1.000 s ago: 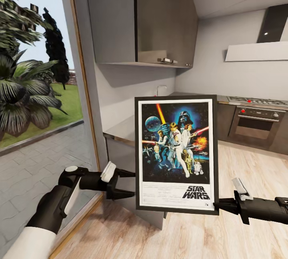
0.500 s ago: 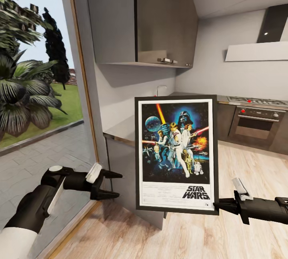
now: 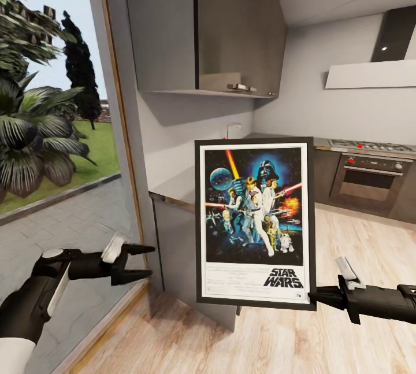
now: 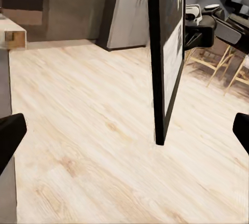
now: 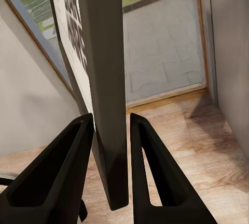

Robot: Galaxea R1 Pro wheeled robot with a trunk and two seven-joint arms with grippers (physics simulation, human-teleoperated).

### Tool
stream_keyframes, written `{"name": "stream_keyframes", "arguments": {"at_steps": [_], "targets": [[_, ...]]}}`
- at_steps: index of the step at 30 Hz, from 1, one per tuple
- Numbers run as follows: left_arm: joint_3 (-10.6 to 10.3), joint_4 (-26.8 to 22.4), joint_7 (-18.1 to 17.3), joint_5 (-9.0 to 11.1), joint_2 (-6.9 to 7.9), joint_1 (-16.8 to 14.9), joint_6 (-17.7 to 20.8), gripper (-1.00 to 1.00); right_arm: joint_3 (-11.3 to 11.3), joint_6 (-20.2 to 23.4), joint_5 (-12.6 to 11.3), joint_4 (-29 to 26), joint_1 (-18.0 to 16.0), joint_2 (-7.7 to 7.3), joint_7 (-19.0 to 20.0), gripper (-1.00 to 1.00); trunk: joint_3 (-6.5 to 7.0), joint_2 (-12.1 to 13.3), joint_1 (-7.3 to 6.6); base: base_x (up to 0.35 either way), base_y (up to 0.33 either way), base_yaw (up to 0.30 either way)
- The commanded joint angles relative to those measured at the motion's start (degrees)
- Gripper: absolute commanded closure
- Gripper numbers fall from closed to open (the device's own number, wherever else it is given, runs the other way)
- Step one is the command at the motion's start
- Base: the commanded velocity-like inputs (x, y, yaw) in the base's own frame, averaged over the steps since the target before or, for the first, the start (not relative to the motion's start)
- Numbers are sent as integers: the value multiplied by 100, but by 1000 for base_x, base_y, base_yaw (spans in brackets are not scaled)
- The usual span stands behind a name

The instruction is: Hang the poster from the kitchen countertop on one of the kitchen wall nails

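Note:
The Star Wars poster [image 3: 254, 221] hangs upright in mid-air in front of the kitchen countertop [image 3: 176, 188]. My right gripper [image 3: 315, 296] is shut on its lower right corner. The right wrist view has both fingers [image 5: 67, 151] clamped on the black frame [image 5: 106, 78]. My left gripper [image 3: 141, 262] is open and holds nothing, well to the left of the poster near the glass wall. From the left wrist view the poster [image 4: 166, 52] is edge-on, with the right gripper [image 4: 199, 24] behind it and open floor between the left gripper's [image 4: 125, 130] own fingertips [image 4: 10, 135].
A tall glass wall [image 3: 58, 131] stands at the left with a garden outside. A grey wall cupboard [image 3: 231, 27] hangs above the worktop and its slim tap [image 3: 231, 128]. An oven [image 3: 370, 180] and a hob sit at the back right. Wooden floor [image 3: 300, 339] spreads below.
My left arm has drawn back to the left and slightly down, away from the poster, its gripper still open. The poster and the right gripper have not moved.

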Motion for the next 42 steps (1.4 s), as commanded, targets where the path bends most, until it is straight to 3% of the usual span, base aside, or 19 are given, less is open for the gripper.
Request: {"name": "stream_keyframes", "arguments": {"at_steps": [1, 6, 7, 11, 17, 20, 21, 22, 23, 25, 26, 27, 29, 31, 32, 42], "targets": [[44, 210, -20, -12, 7, 17, -92, -100, -2, 71, -9, 1, -4, -1, 25, 100, -7, -4, 0, 0, 0, 0], [113, 1082, -20, -50, 106, 45, -702, -100, -12, 68, -59, 2, -4, -1, 25, 100, -7, -4, 0, 0, 0, 0], [123, 1513, -20, -50, 133, 49, -995, -100, -20, 65, -114, 4, -4, -1, 25, 100, -7, -4, 0, 0, 0, 0], [197, 2347, -20, -35, 147, 51, -1469, -100, -24, 58, -173, 5, -4, -1, 25, 100, -7, -4, 0, 0, 0, 0], [787, 3642, 265, -3, 124, 53, -2218, -100, -33, 43, -190, 6, -4, -1, 21, 100, -7, -4, 0, 0, 0, 0], [1110, 4488, 450, 2, 114, 53, -2672, -100, -43, 38, -191, 6, -4, -1, 18, 100, -7, -4, 0, 0, 0, 0], [1224, 5043, 700, 6, 111, 53, -2990, -100, -46, 37, -190, 6, -4, -1, 17, 100, -7, -4, 0, 0, 0, 0], [1249, 5228, 805, 9, 111, 53, -3099, -100, -46, 36, -189, 6, -4, -1, 17, 100, -7, -4, 0, 0, 0, 0], [1298, 5781, 1079, 47, 110, 53, -3433, -100, -44, 36, -187, 6, -4, -1, 17, 100, -7, -4, 0, 0, 0, 0], [1319, 6094, 1190, 139, 109, 53, -3623, -100, -44, 36, -186, 6, -4, -1, 17, 100, -7, -4, 0, 0, 0, 0], [1332, 6298, 1260, 276, 109, 54, -3764, -100, -49, 36, -185, 8, -4, -1, 13, 100, -7, -4, 0, 0, 0, 0], [1337, 6371, 1285, 351, 109, 63, -3815, -100, -50, 36, -185, 9, -4, -1, 12, 100, -7, -4, 0, 0, 0, 0], [1354, 6642, 1503, 862, 109, 479, -3989, -100, -41, 44, -184, 15, -4, -1, -6, 100, -7, -4, 0, 0, 0, 0], [1359, 6649, 1611, 882, 112, 506, -3994, -100, -41, 44, -184, 15, -4, -1, -8, 100, -7, -4, 0, 0, 0, 0], [1370, 6656, 1833, 910, 130, 546, -3995, -100, -40, 44, -184, 15, -4, -1, -10, 100, -7, -4, 0, 0, 0, 32], [1376, 6654, 1877, 916, 158, 610, -4002, -100, -31, 44, -184, 15, -4, -1, -16, 100, -45, -4, 0, 0, 0, 10]]}}
